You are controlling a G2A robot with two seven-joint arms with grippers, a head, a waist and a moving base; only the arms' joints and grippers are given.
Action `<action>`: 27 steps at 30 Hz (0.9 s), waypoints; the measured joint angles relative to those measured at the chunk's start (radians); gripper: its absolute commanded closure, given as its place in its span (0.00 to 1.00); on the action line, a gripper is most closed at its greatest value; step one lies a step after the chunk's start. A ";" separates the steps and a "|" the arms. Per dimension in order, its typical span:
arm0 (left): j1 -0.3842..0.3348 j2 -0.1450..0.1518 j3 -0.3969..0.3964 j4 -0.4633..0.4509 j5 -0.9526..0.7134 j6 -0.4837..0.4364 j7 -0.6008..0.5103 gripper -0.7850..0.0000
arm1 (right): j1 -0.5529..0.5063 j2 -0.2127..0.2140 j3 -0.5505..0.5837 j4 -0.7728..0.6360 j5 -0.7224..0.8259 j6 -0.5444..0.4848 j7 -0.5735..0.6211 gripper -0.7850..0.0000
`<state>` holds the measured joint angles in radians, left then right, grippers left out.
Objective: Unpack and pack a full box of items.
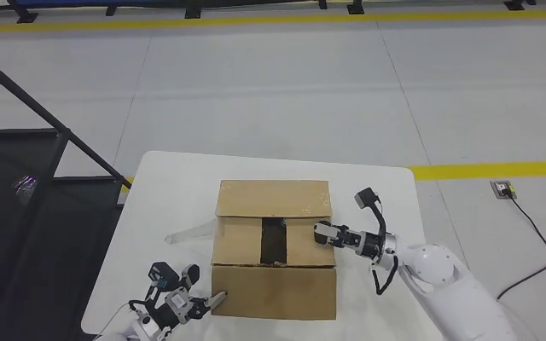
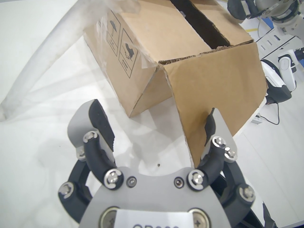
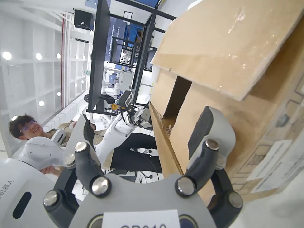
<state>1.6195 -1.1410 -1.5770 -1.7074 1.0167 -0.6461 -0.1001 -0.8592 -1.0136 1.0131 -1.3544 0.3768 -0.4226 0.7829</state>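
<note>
Top view has the cardboard box (image 1: 273,247) in the middle of the desk (image 1: 171,183); its top flaps are parted by a dark slot, its near flap hangs out toward the desk's near edge, and a strip of clear tape (image 1: 188,232) trails from its left side onto the desk. Left end effector (image 2: 154,119) sits at the box's near left corner, fingers spread wide with the flap's side edge between them, gripping nothing; right end effector (image 3: 144,119) is at the box's right side, likewise wide open above the right top flap, not clamped.
</note>
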 measured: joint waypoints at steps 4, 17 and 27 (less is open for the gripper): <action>0.005 0.001 -0.003 -0.004 -0.031 0.003 0.011 0.00 | 0.037 -0.019 -0.015 0.063 0.030 -0.051 -0.027 0.00; 0.006 0.005 0.003 -0.010 -0.019 0.014 0.011 0.00 | 0.221 -0.076 -0.080 0.136 -0.249 0.070 -0.289 0.00; 0.029 0.008 -0.010 -0.005 -0.033 0.032 0.042 0.00 | 0.392 -0.164 -0.202 0.347 -0.362 0.172 -0.476 0.00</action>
<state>1.6489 -1.1330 -1.5870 -1.7121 0.9835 -0.6143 -0.0586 -0.4676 -1.1775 0.8111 -1.0077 0.0149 -0.2510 0.3069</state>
